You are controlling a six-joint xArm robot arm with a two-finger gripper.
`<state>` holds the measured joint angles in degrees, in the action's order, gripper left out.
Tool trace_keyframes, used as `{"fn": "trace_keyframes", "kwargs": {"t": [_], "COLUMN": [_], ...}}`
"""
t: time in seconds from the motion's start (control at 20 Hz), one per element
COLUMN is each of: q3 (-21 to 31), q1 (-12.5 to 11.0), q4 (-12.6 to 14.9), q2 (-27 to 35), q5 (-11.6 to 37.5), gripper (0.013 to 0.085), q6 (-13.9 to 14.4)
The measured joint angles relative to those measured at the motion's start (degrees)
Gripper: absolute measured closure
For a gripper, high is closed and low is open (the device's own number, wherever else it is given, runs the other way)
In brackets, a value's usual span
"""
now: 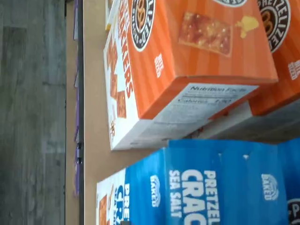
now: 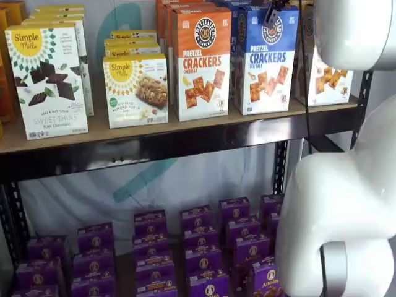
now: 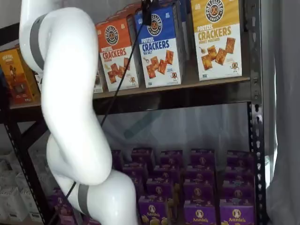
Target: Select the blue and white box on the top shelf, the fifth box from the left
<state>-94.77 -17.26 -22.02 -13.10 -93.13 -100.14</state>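
Observation:
The blue and white box stands upright on the top shelf, its "PRETZEL CRACKERS SEA SALT" face to the front. It shows in both shelf views, and its blue top fills part of the wrist view. My gripper hangs from the upper edge just in front of the box's top, with a cable beside it. In a shelf view only the gripper's black fingers show, side-on. No gap or grip can be made out. The shelf's tan board and black rail show in the wrist view.
An orange cheddar crackers box stands close on the blue box's left, a yellow-topped crackers box on its right. Simple Mills boxes stand further left. Purple boxes fill the lower shelf. My white arm stands before the shelves.

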Motion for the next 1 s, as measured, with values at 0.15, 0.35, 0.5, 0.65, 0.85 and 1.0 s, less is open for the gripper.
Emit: {"fn": "trace_keyframes", "kwargs": {"t": [0.15,0.35,0.5,0.65,0.85,1.0], "q3": [-0.3,0.4,1.5,2.8,4.0,4.4], "q1": [0.4,1.3,2.2,3.2,4.2,4.7], "q4": [1.3,3.4,4.8,6.5,7.7,8.1], "q2": [0.3,-0.2,-1.1,-1.9,-2.6,-2.7], "q5": [-0.7,-0.8,-0.4,0.2,0.8,0.7], "gripper": [0.013,0.013,0.013,0.013,0.013,0.013], "q6": [-0.1,0.0,0.3,0.6,1.1,1.4]}}
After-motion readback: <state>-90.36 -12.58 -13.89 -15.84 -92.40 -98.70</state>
